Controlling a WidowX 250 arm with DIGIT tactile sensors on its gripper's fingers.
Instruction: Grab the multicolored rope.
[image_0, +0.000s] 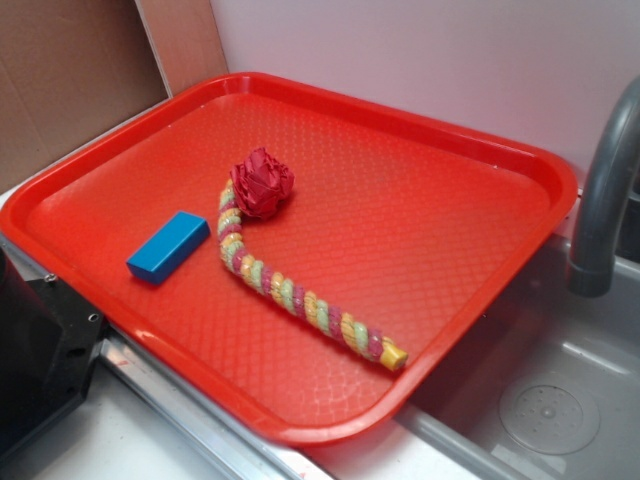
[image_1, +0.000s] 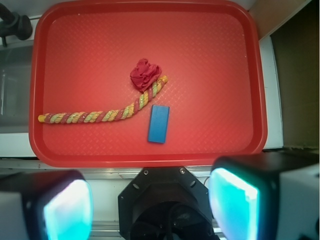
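Note:
The multicolored rope (image_0: 290, 295) (image_1: 102, 115) lies on the red tray (image_0: 450, 230) (image_1: 215, 60), a twisted cord of yellow, green and pink with a yellow tip toward the tray's near right corner. Its other end curls up against a dark red wad (image_0: 262, 183) (image_1: 145, 74). My gripper (image_1: 150, 202) is open, high above the tray's near edge, with nothing between its teal pads (image_1: 232, 200). In the exterior view the gripper itself is out of sight; only the black robot base (image_0: 40, 360) shows at the lower left.
A small blue block (image_0: 167, 246) (image_1: 158, 124) lies just beside the rope's bend. A grey faucet (image_0: 600, 190) and a sink basin (image_0: 550, 400) sit right of the tray. A cardboard panel (image_0: 70, 70) stands at the back left.

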